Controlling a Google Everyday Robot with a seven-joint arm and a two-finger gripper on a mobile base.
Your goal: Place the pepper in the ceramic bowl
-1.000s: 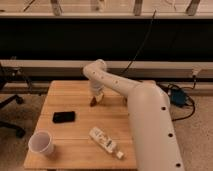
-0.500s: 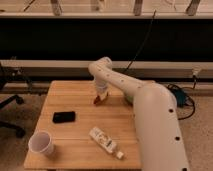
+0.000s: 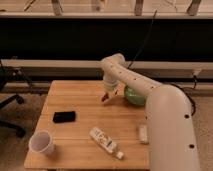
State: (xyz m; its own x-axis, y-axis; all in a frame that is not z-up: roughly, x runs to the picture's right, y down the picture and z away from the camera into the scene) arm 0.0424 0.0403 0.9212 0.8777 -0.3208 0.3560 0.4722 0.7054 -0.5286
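Observation:
My gripper (image 3: 107, 94) hangs from the white arm over the back middle of the wooden table (image 3: 85, 102). It is shut on the pepper (image 3: 104, 98), a small dark red piece that sticks out below the fingers, just above the tabletop. The ceramic bowl (image 3: 132, 96), green and round, stands right of the gripper at the table's back right and is partly hidden by the arm. The pepper is a short way left of the bowl's rim.
A black phone (image 3: 64, 116) lies at the left middle. A white paper cup (image 3: 41, 143) stands at the front left corner. A white tube-like packet (image 3: 105, 140) lies at the front middle, and a small white object (image 3: 143, 132) lies beside the arm.
The gripper has moved to the right with the pepper in it, closer to the green bowl. The other things have not moved.

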